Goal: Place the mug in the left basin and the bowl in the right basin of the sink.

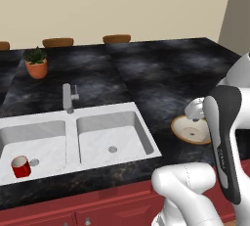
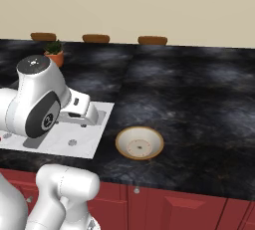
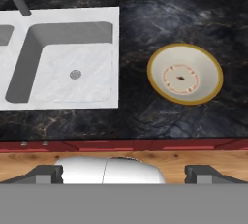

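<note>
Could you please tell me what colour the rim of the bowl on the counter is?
Golden-tan, around a cream inside; the bowl shows best in the hand view.

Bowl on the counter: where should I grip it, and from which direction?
Pinch the rim of the bowl from straight above, one finger inside and one outside. It sits upright on the black counter, wide and shallow, probably too broad to span. The open gripper is to one side of it.
</note>
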Controlling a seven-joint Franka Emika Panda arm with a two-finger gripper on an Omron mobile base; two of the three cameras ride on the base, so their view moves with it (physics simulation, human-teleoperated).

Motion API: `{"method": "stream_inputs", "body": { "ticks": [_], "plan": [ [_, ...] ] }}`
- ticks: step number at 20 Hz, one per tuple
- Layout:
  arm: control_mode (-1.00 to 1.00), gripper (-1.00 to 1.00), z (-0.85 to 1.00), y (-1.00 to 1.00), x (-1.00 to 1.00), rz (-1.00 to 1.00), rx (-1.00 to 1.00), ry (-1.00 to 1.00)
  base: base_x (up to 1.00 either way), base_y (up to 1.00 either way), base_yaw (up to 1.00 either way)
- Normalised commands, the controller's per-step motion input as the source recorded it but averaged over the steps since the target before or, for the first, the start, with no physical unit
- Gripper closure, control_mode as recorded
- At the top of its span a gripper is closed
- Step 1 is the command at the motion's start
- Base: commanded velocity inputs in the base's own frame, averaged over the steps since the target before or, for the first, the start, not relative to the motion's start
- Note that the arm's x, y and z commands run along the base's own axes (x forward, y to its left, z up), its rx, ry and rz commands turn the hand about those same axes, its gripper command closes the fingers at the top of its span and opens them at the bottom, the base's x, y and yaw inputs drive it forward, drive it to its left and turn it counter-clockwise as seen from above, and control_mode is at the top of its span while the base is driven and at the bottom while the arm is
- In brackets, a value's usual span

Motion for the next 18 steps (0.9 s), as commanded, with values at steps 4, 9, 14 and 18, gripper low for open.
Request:
{"method": "stream_inputs", "body": {
  "ticks": [4, 9, 14, 18],
  "plan": [
    [1.0, -1.0, 0.0, 0.0, 0.0, 0.0, 0.0, 0.0, 0.25, -0.11, 0.0],
    [1.0, -1.0, 0.0, 0.0, 0.0, 0.0, 0.0, 0.0, 0.36, -0.04, 0.0],
    [1.0, -1.0, 0.0, 0.0, 0.0, 0.0, 0.0, 0.0, 0.46, -0.01, 0.0],
    [1.0, -1.0, 0.0, 0.0, 0.0, 0.0, 0.0, 0.0, 0.35, 0.0, 0.0]
  ]
}}
